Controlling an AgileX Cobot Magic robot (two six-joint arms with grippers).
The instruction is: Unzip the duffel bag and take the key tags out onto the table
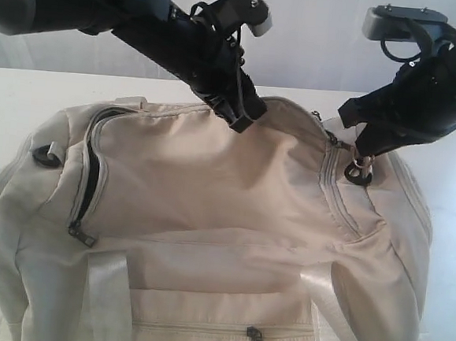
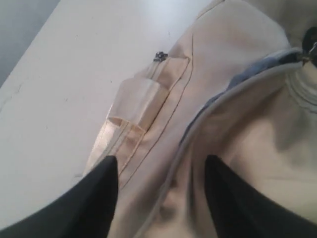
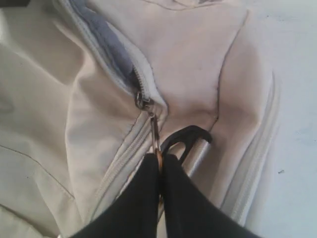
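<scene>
The cream duffel bag (image 1: 211, 185) fills the near table (image 1: 21, 95), its main zipper partly undone, showing grey lining (image 3: 106, 44). My right gripper (image 1: 361, 156) is shut on the metal zipper pull (image 3: 154, 134), just below the slider (image 3: 143, 102) and beside a black D-ring (image 3: 185, 136); in the right wrist view the gripper (image 3: 159, 159) has its fingers pressed together on the pull. My left gripper (image 1: 244, 118) is moving over the bag's far top edge. In the left wrist view the gripper (image 2: 161, 171) is open, its jaws wide apart over a fold of fabric. The key tags are hidden.
On the bag's left end a curved side zipper (image 1: 92, 172) gapes dark, its pull (image 1: 81, 234) hanging low. A front pocket zipper pull (image 1: 256, 340) sits near the bottom edge. Webbing straps (image 1: 107, 295) run down the front. White tabletop (image 2: 74, 74) shows beyond the bag.
</scene>
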